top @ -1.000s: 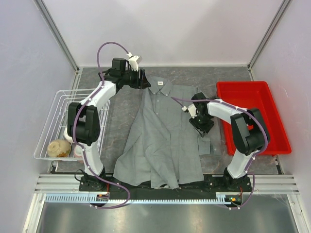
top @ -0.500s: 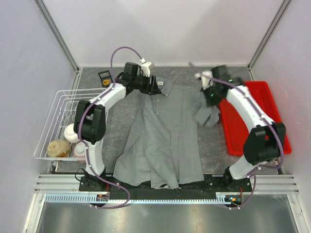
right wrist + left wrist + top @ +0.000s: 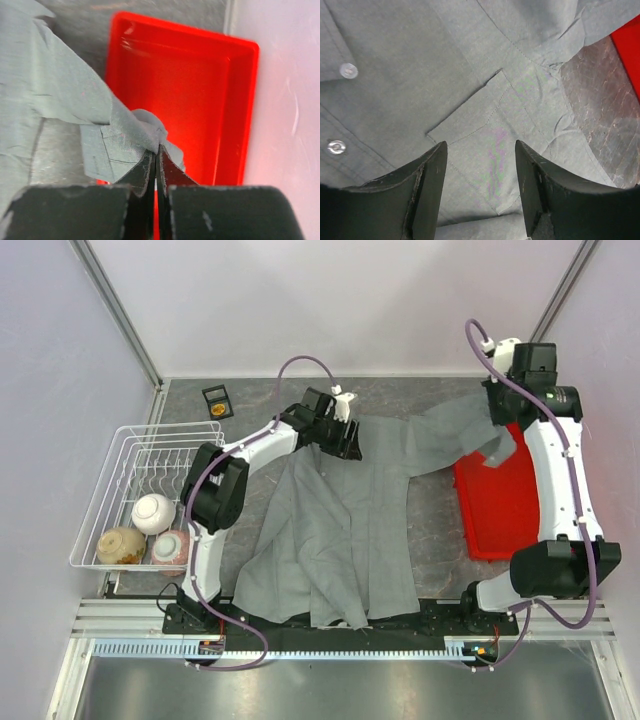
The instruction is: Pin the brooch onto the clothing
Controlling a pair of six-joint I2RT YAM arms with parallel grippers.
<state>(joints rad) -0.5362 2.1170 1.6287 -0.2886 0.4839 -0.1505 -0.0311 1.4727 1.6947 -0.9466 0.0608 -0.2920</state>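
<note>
1. Clothing [image 3: 340,520]: soft grey woven shirt, creased, spread over the dark marbled counter [image 3: 250,455] at frame centre, with a stitched chest pocket [image 3: 485,125] and pale round buttons [image 3: 348,70].
2. Brooch [image 3: 218,410]: tiny orange-gold speck on a small black square case [image 3: 214,395], upper left, apart from the shirt.
3. Left jaws stand wide above the pocket, holding nothing.
4. Right jaws are pinched tight on the sleeve [image 3: 470,430], held above the glossy red tray [image 3: 500,520] at the right.
5. White wire basket [image 3: 110,490], far left, holds three bowls [image 3: 153,512].

Red tray [image 3: 495,525] at right, wire rack [image 3: 110,470] at left holding three bowls [image 3: 153,512], black case [image 3: 217,401] beyond, on grey table [image 3: 438,530].
</note>
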